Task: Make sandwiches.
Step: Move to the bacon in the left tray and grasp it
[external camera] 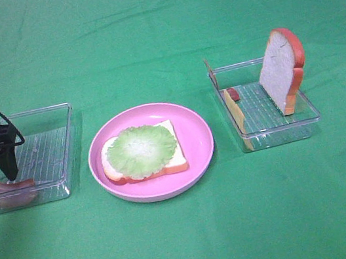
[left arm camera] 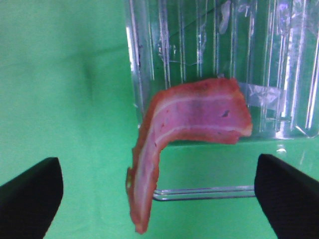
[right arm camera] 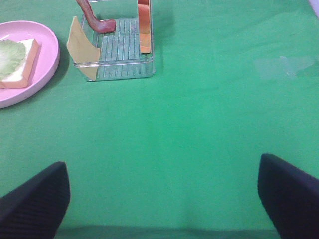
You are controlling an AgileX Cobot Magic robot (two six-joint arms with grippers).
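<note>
The sandwich on the pink plate [external camera: 198,158] is one white bread slice [external camera: 176,159] with a pale green lettuce leaf [external camera: 141,151] on top. A reddish-brown bacon strip [external camera: 1,191] [left arm camera: 194,112] hangs over the near corner of the left clear tray [external camera: 64,111]. My left gripper [external camera: 7,172] [left arm camera: 159,199] hovers just above the strip, open, with one finger on each side and nothing held. My right gripper [right arm camera: 164,199] is open over bare green cloth, well short of the right tray [right arm camera: 122,69], and does not show in the exterior view.
In the right tray [external camera: 279,128] a bread slice [external camera: 279,72] stands upright, a yellow cheese slice [external camera: 236,115] leans on the left wall, and a bacon end [external camera: 234,95] shows behind it. Green cloth covers the table, with a white wall at the far right.
</note>
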